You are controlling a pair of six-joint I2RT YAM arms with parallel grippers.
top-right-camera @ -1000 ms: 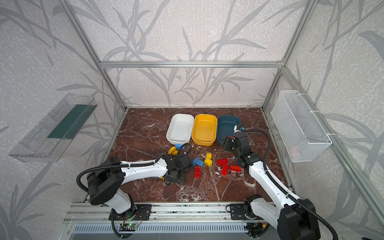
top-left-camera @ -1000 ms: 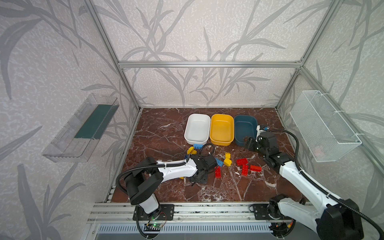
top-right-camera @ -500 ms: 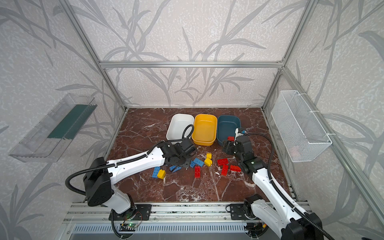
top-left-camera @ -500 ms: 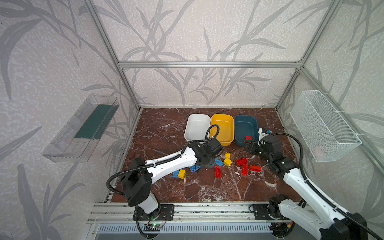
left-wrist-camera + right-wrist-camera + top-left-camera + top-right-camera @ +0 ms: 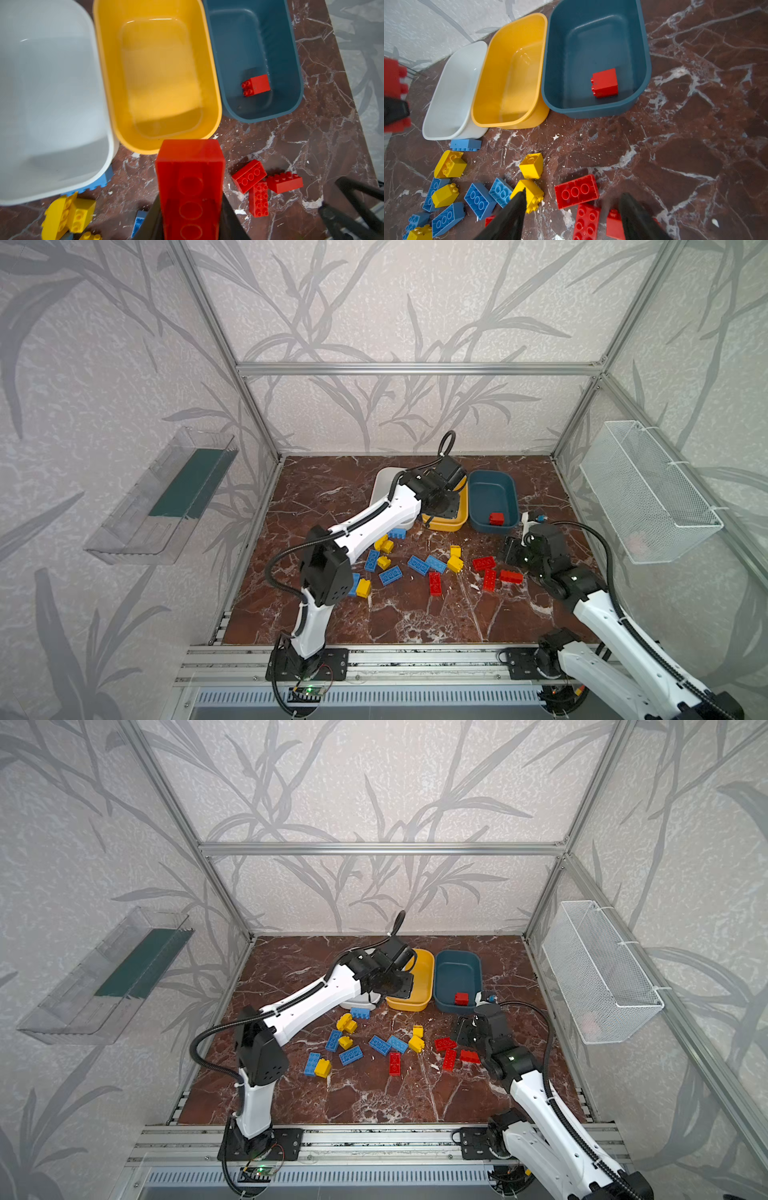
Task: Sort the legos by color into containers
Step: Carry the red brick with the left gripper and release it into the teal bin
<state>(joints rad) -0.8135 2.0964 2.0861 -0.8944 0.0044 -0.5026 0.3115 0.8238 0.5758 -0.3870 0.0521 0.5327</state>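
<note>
Left claw [image 5: 190, 218]: clamped on a long red brick [image 5: 190, 166], one finger along each long side. The left wrist view shows the brick's hollow underside with its round tubes facing the lens. Its far end overlaps the near rim of the yellow tub [image 5: 158, 83]. Both top views hide this brick behind my wrist. They show only the left claw [image 5: 444, 506] above the near end of the yellow tub [image 5: 419, 986]. The right wrist view catches the long red brick [image 5: 393, 79] at the frame edge, blurred.

Right claw [image 5: 573, 197]: jaws partway apart, nothing between them. It hangs well above three loose red bricks [image 5: 576, 192]; it does not touch them. In a top view the right claw [image 5: 513, 551] sits just beside them.

Containers: white tub [image 5: 452, 93], yellow tub and teal tub [image 5: 596, 41] stand in a row, side by side. The teal tub holds one short red block [image 5: 605, 83] lying on its side, studs pointing sideways. The right wrist view shows the white tub whole; in the top views my left forearm covers most of it [image 5: 384, 489].

Marble floor [image 5: 695, 145]: blue bricks [image 5: 479, 200] and yellow blocks [image 5: 532, 166] lie scattered between my arms. One blue brick on edge [image 5: 466, 144] rests against the white tub's near wall.
</note>
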